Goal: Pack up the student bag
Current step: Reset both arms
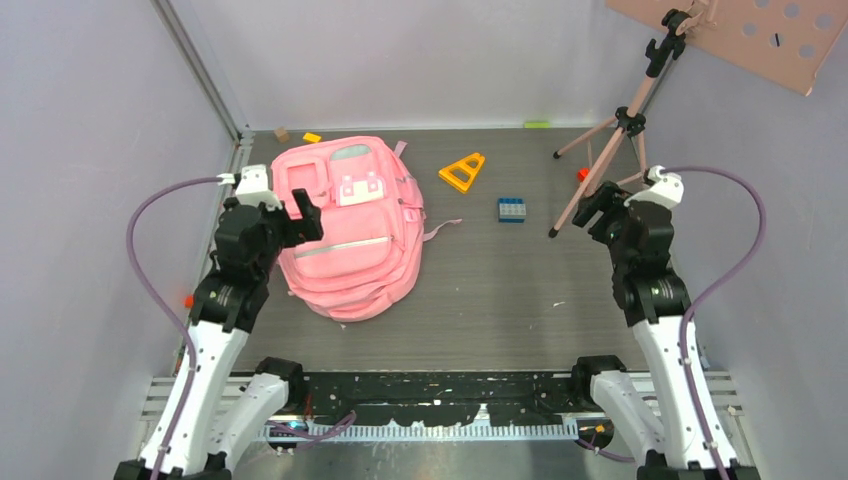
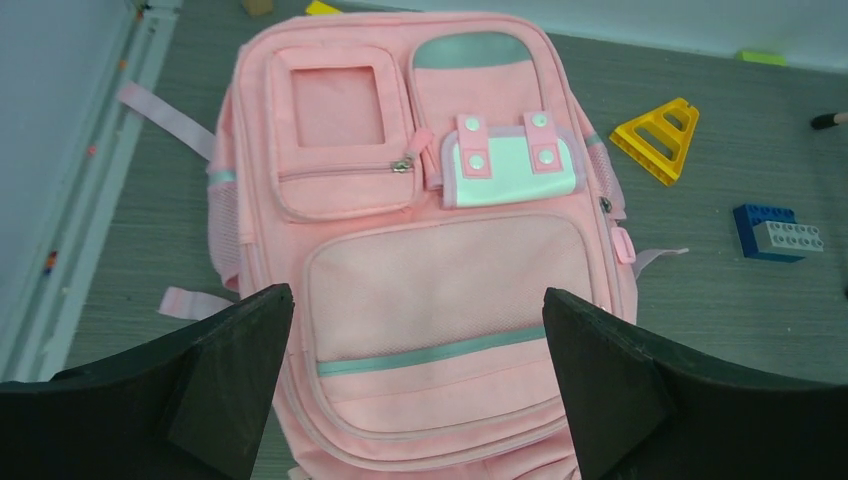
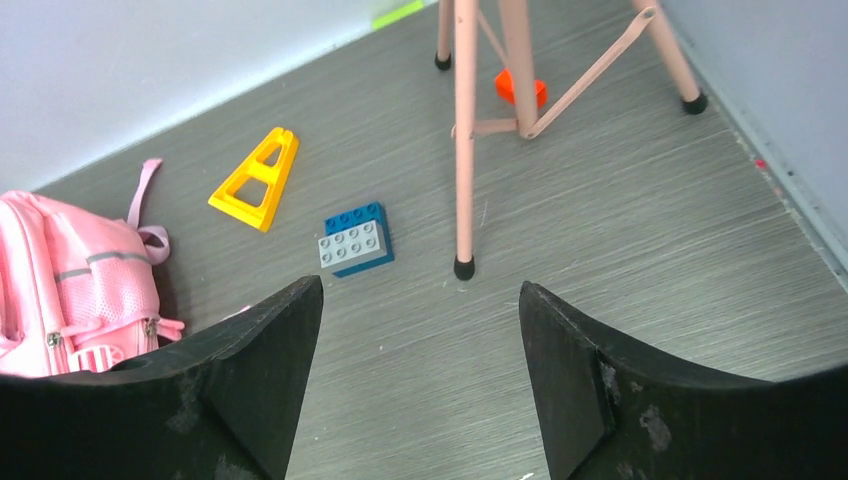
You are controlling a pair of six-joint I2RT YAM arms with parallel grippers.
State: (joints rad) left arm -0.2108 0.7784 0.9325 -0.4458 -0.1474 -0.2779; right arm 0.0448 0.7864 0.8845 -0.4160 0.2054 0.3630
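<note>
**Parted jaws above the grey table [image 3: 650, 260]**

The right gripper [image 3: 420, 390] hangs with its jaws apart and nothing between them. Beyond it lie a blue-and-grey building brick [image 3: 355, 240] and a yellow triangular frame [image 3: 258, 180], near each other but apart. A pink tripod leg [image 3: 464, 150] (black-tipped) stands just right of the brick. The student bag [image 3: 70, 280] shows at the left edge.

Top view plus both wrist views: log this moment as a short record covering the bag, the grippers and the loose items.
bag: pink, lying flat on the table, front up
left gripper: open, empty, above the bag's left side
right gripper: open, empty, over bare table near the tripod
loose items: yellow triangle and blue block, right of the bag, apart from each other
</note>
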